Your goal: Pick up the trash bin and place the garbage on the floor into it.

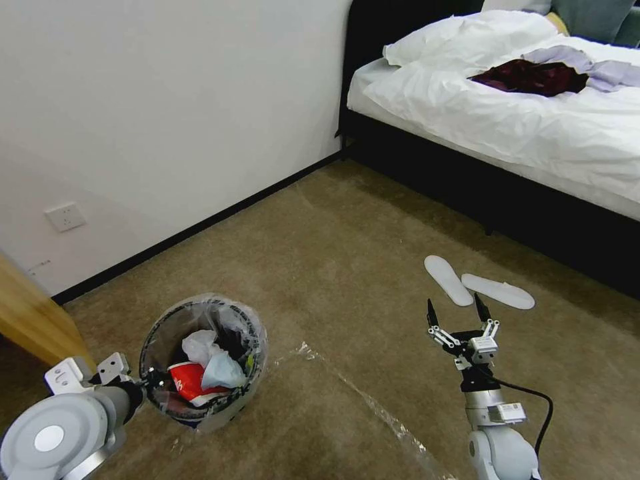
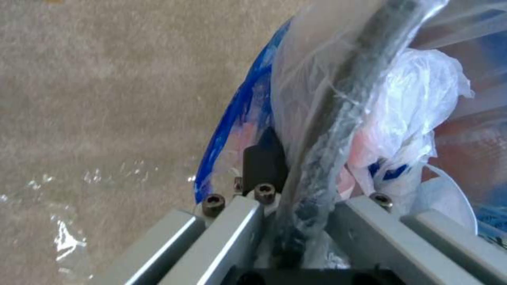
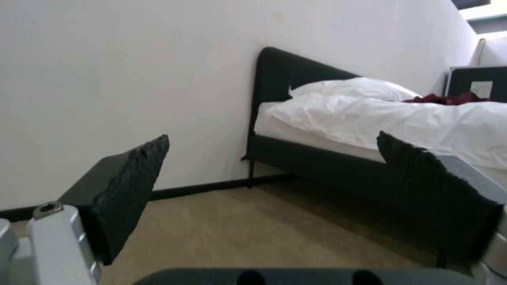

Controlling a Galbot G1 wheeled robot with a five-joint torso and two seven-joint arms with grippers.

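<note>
Left gripper (image 1: 148,385): its fingertips are masked by the crinkly clear plastic liner (image 2: 317,99) at the rim of the small round trash bin (image 1: 203,360).
Bin lettering: blurred behind the liner beside the left gripper; it cannot be read.
Garbage (image 1: 203,373): lower pieces are buried under the white tissues and red wrapper.
Black-framed bed (image 1: 507,133): cut off by the picture's edge beyond the right gripper (image 1: 459,313).

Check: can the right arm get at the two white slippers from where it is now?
Not without lowering first. The right end effector is open and empty, and the slippers lie well below and beyond it on bare carpet with nothing between. The left end effector holds the trash bin.
</note>
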